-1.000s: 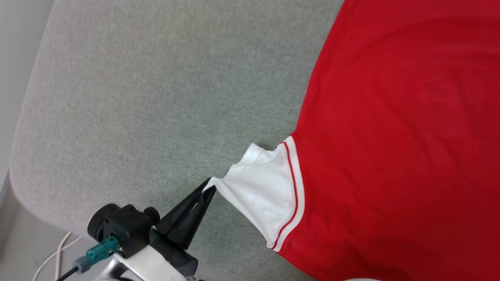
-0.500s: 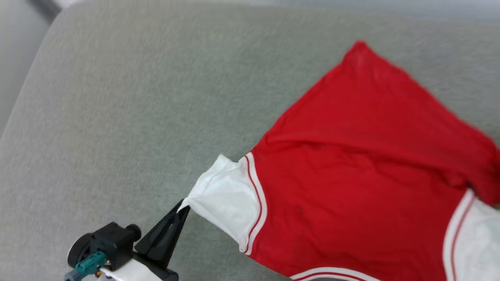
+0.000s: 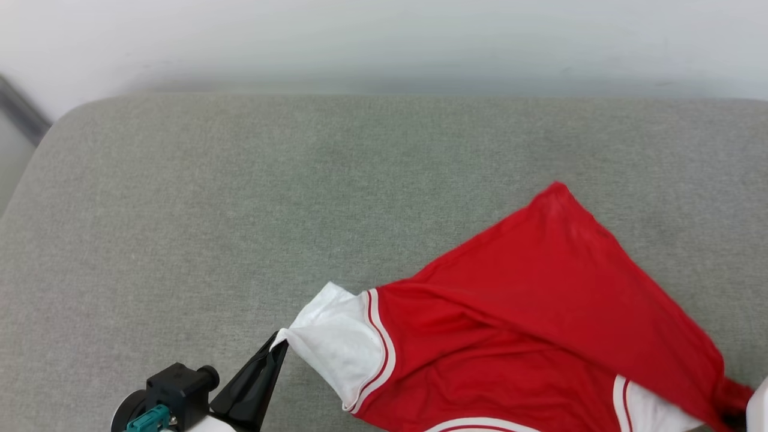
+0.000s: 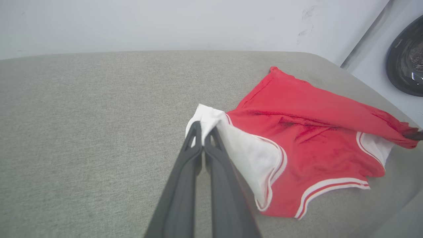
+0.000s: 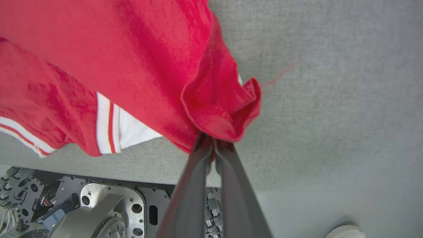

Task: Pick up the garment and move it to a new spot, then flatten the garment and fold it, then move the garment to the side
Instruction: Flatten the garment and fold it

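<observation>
The garment is a red shirt with white sleeves and red-white trim. It lies bunched and partly lifted on the grey padded surface, at the near right. My left gripper is shut on the edge of the white sleeve, and the left wrist view shows its fingertips pinching that sleeve. My right gripper is shut on a gathered fold of the garment's red cloth. Red fabric stretches away from it, with the other white sleeve below.
A pale wall runs behind the surface's far edge. The robot's base and a white shoe on the floor lie past the near edge. A dark round object stands off the right end.
The head camera has tilted up, bringing the far edge and wall into view. The garment has gone from spread out to drawn in and folded over itself. Both grippers keep their hold.
</observation>
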Controlling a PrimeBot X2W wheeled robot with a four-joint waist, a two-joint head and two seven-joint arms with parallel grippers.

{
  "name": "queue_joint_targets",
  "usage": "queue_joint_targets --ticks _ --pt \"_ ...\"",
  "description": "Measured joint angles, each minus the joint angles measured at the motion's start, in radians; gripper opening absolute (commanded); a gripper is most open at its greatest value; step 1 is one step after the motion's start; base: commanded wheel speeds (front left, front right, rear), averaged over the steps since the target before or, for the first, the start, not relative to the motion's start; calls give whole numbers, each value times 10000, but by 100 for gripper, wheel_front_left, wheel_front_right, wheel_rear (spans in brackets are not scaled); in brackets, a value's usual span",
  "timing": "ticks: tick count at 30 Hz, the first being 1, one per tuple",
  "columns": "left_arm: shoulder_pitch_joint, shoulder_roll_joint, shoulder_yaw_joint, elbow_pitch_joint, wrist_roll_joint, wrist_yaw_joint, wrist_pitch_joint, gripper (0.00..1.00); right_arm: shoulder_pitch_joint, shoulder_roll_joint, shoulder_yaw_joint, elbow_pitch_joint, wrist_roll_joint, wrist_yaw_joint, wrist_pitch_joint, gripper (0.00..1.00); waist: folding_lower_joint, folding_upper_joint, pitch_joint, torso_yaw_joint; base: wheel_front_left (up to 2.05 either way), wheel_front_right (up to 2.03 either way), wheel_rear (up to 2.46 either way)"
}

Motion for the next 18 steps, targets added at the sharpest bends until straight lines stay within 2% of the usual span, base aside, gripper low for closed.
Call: queue_joint_targets --ticks 8,9,10,11,18 --pt "15 -117 -77 134 -75 -10 -86 0 611 268 127 267 128 0 -491 0 1 0 -184 -129 0 0 0" --pt "15 -113 -84 134 -75 -10 -84 0 601 268 165 297 188 0 -512 15 1 0 -180 -127 0 0 0" --pt "15 -107 -86 130 -75 -12 -82 0 570 267 196 299 230 0 -579 70 1 0 -174 -120 0 0 0" --pt "13 -100 -86 121 -75 -12 -79 0 522 240 213 291 272 0 -658 100 1 0 -162 -111 0 0 0" --pt "-62 -79 -151 46 -73 -71 -25 0 -67 -719 585 -497 805 -2 -709 100 2 0 16 123 0 0 0"
